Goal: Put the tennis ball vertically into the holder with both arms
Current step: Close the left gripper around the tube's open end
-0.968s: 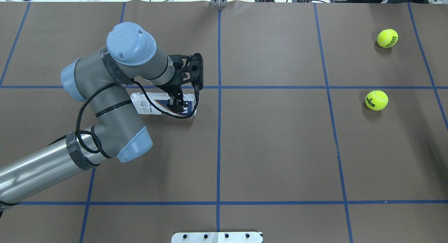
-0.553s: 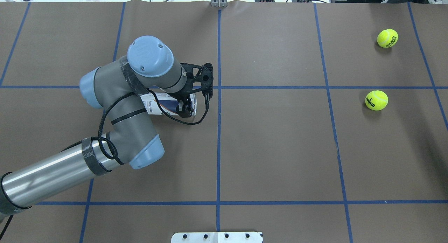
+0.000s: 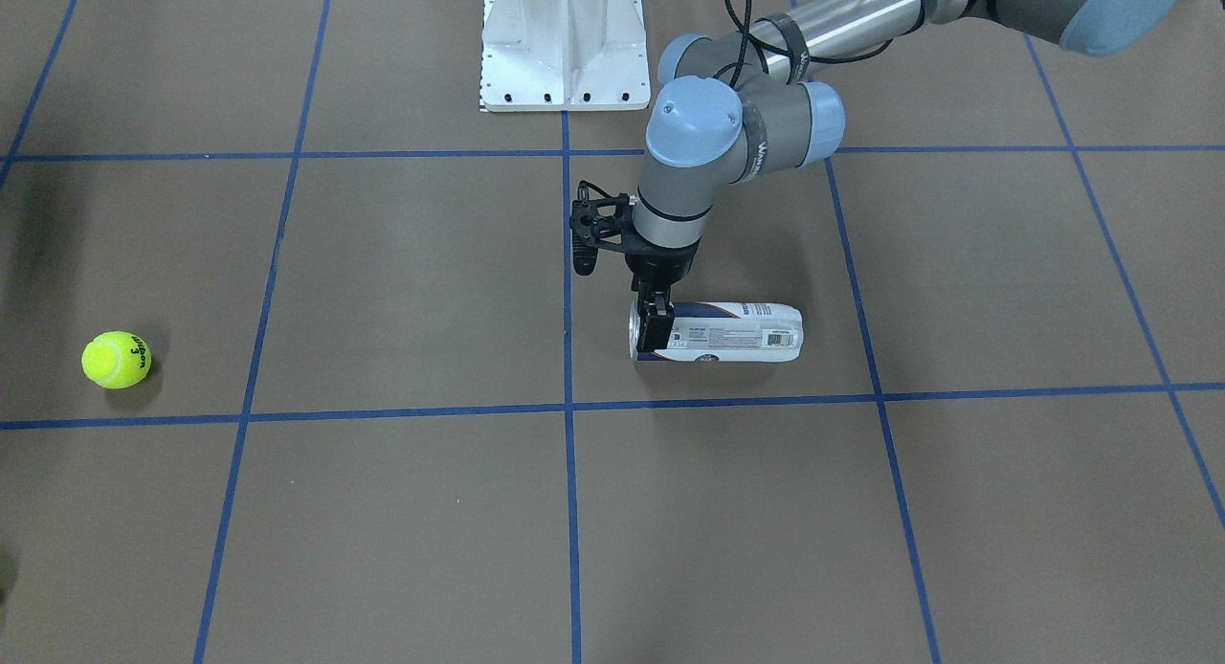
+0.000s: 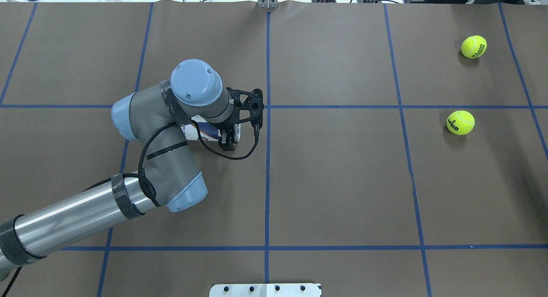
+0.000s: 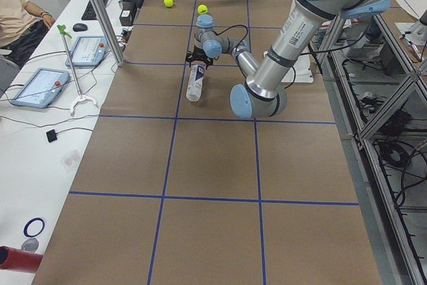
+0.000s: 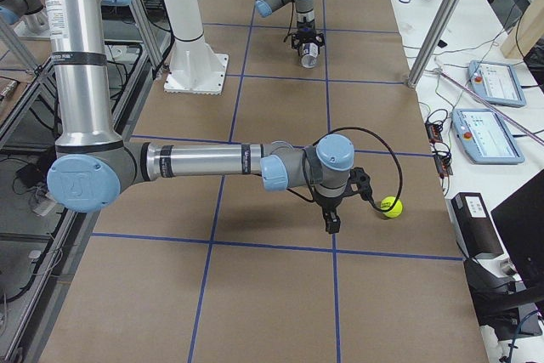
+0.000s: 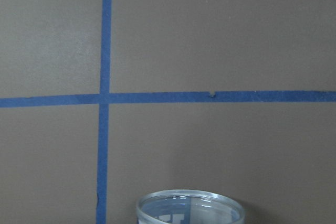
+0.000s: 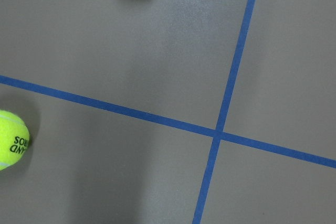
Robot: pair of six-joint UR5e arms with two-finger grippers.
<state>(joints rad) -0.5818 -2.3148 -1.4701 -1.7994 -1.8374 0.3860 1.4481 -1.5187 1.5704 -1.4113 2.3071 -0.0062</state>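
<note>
Brown paper-covered table with a blue tape grid; cables and bench gear along the far edge.

Holder: clear plastic tennis-ball can with navy-and-white label, lying on its side left of table centre in the overhead view. Long axis runs about 9-to-3 o'clock there, roughly level with the table. Open silvery rim points toward 3 o'clock, at the centre tape line; closed end toward 9, under the arm. Left wrist view shows the rim at its bottom edge and nothing inside the part visible.

Left gripper, black two-finger type, comes down from above and is open at the can's mouth end.

Balls: fuzzy yellow-green tennis ball with black lettering at 3 o'clock, well apart from the can. Second yellow-green ball further off at about 2 o'clock.

Right gripper hangs over the table near a ball, touching nothing; seen only in the side view, so its opening cannot be judged.

Progress, as I judge it: early. Can is neither gripped nor upright; no ball picked up, none inserted. Left: stand the can mouth-up, grasp a ball, lower it in.
</note>
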